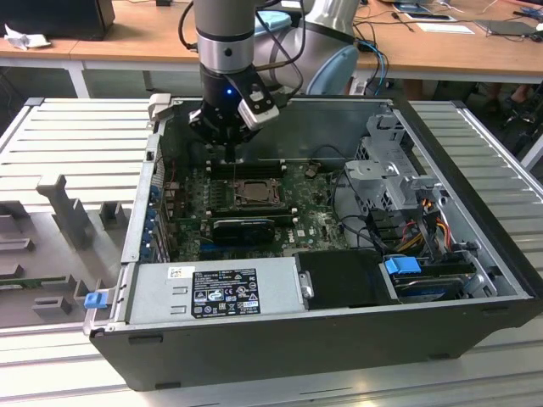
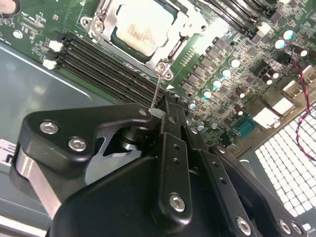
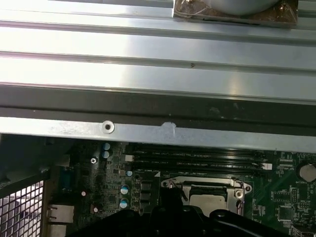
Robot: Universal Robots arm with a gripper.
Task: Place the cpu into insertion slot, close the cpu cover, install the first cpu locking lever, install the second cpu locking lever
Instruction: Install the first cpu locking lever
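The cpu [image 2: 143,24], with its dull silver top, lies in the insertion slot [image 1: 254,192] on the green motherboard [image 2: 232,74]. The cpu cover [image 2: 183,29] is down flat around it as a silver frame. From the socket's corner a thin wire locking lever [image 2: 156,89] stands up to my gripper [image 2: 165,111]. The black fingers [image 2: 170,143] look shut on the lever's tip. In the exterior view the gripper [image 1: 231,154] hangs just behind the socket, close over the board. The first wrist view has the socket [image 3: 205,190] just beyond the dark gripper body [image 3: 173,219].
Black memory slots [image 2: 98,64] run beside the socket, under the gripper. A long black card [image 1: 244,227] lies in front of the socket. The power supply [image 1: 212,292], drive cage [image 1: 390,182] and cables [image 1: 424,220] crowd the case. The case's metal rim [image 3: 148,131] is close behind.
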